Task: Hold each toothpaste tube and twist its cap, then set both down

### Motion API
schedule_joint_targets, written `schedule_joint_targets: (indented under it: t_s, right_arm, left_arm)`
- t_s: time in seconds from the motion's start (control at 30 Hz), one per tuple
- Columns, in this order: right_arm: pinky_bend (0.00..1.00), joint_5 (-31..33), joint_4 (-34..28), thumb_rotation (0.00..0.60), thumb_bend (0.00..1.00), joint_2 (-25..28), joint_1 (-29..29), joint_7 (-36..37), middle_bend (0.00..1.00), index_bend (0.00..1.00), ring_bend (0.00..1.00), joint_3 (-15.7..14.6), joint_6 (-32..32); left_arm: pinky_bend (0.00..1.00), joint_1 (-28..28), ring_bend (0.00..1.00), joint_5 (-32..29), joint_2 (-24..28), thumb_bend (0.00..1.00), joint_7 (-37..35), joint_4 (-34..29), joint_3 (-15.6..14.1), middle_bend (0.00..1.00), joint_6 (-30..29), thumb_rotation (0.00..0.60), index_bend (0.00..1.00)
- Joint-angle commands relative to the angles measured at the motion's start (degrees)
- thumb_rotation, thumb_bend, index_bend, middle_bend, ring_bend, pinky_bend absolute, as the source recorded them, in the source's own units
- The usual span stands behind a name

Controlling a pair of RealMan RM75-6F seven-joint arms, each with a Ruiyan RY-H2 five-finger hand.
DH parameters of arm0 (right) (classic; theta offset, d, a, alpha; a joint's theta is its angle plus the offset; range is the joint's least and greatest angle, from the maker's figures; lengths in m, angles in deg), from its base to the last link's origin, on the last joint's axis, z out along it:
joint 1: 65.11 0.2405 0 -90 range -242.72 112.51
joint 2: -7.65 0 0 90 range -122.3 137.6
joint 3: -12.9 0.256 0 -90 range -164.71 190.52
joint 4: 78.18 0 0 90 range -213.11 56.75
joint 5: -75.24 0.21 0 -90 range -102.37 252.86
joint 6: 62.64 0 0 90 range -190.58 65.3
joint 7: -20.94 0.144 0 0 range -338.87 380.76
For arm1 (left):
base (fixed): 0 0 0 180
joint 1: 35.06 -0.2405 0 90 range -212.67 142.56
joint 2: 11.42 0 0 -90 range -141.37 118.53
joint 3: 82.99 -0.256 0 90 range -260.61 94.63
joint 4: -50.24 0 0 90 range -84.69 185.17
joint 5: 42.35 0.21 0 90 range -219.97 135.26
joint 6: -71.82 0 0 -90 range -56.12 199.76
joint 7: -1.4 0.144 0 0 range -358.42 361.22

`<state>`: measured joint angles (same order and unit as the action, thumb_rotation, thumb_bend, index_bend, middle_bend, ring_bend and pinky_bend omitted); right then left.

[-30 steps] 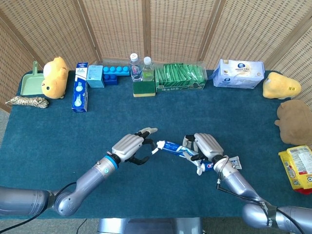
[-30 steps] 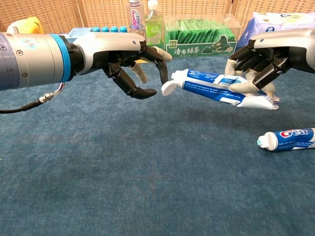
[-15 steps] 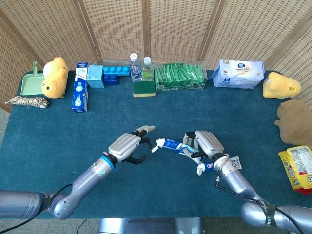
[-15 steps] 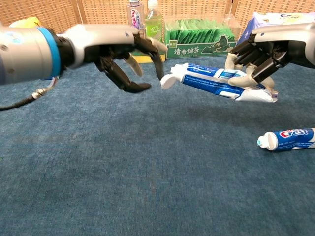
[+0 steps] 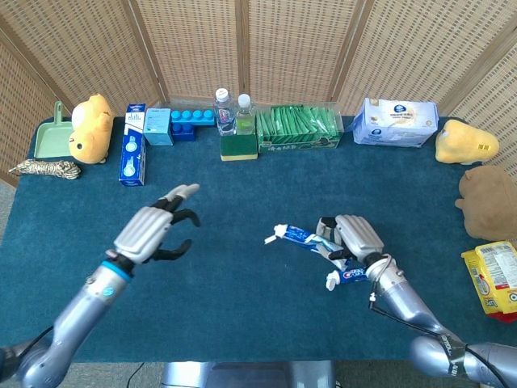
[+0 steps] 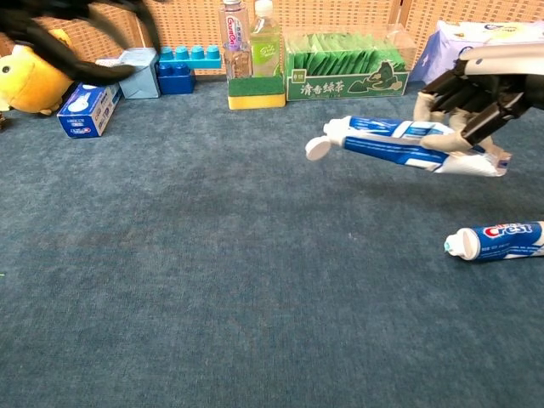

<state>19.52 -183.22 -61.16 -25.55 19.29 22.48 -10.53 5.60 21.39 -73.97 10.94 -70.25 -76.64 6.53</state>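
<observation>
Tubes number two: held tube (image 6: 408, 143), Crest tube (image 6: 497, 240).

Deep teal carpet-like table cover (image 5: 242, 186), blue-and-white striped toothpaste tube with white cap (image 6: 399, 143), blue tube with red-and-white Crest lettering (image 6: 497, 240) just beside it, green packet box (image 5: 297, 129) behind, yellow plush toy (image 5: 89, 127) far left, tan woven wicker screen (image 5: 266, 48)

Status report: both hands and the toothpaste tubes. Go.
Left hand open, clear of the tubes. Right hand holds toothpaste tube above the table. Crest tube lies on the cloth. Nothing in the way.
</observation>
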Motion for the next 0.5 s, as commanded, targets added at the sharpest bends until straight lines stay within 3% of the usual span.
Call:
schedule_joint_targets:
  t_s: [0.03, 0.27, 0.5]
  right_arm:
    - [0.62, -1.3, 1.6, 0.6, 0.54, 0.4, -0.9, 1.3, 0.68, 0.85, 0.6, -0.4, -0.1]
    - [0.56, -3.9, 5.2, 0.6, 0.54, 0.8, -2.5, 4.9, 0.66, 0.83, 0.57, -0.6, -0.8]
    - [0.53, -5.3, 6.7, 0.6, 0.54, 0.9, -3.1, 6.6, 0.65, 0.82, 0.55, -0.5, -1.6]
  left_arm:
    - [0.17, -4.9, 0.0, 3.9, 4.6, 0.37, -1.4, -2.4, -3.2, 0.03, -3.6, 0.6, 0.37]
    - [0.16, -14.0, 0.0, 8.4, 10.8, 0.37, -1.6, -3.4, -9.2, 0.03, -9.4, 0.6, 0.35]
    - [0.16, -20.8, 0.0, 10.0, 12.7, 0.37, -2.1, -2.7, -11.5, 0.03, -14.6, 0.6, 0.34]
